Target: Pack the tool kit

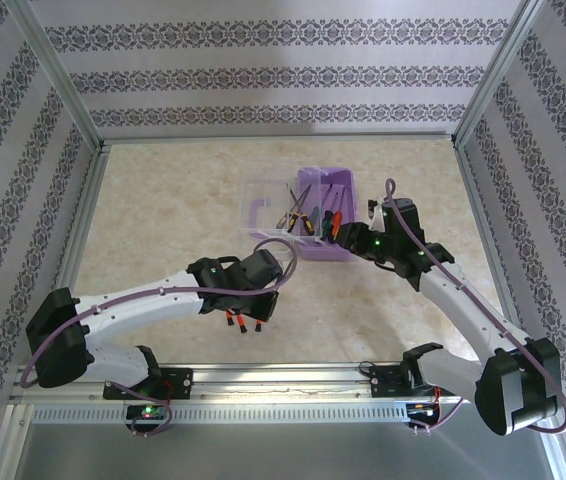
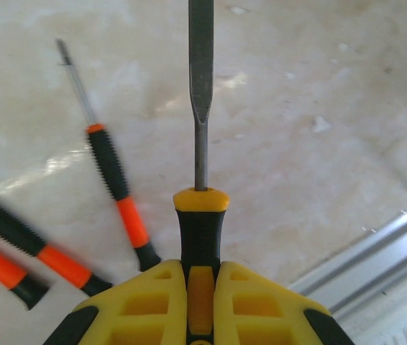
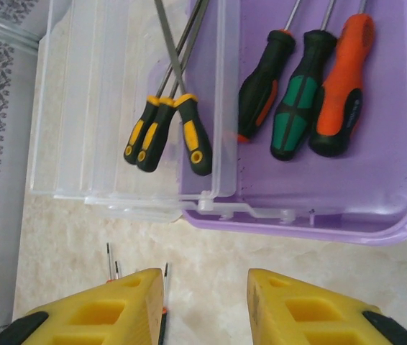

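Box: I see the purple box (image 3: 380, 194) standing open on the marbled table (image 1: 163, 210), right of centre, past both of my arms.
Lid: the clear lid (image 3: 81, 108) lies folded out on the box's left side, meeting it along that edge.
Inside the box: three tools lie side by side, touching, with their handles toward the near wall. They are a black-and-orange screwdriver (image 3: 264, 83), a green-and-black screwdriver (image 3: 298, 100) and an orange-red screwdriver (image 3: 344, 86).
On the lid: three yellow-and-black screwdrivers (image 3: 167, 133) are bunched together with their shafts crossing, the handles on the clear plastic just beside the purple wall.
Left gripper: my left gripper (image 2: 201, 280) is clamped on the black handle of a yellow-capped flat-blade screwdriver (image 2: 200, 215), its shaft pointing straight out from the fingers. It is lifted off the table.
Loose tools: three slim black-and-orange screwdrivers (image 2: 117, 190) lie fanned on the table just left of the held one.
Right gripper: my right gripper (image 3: 206, 295) has its yellow fingers partly open with nothing between them, near the box's near wall.
Edge: an aluminium rail (image 2: 376, 244) runs close by the left claw.
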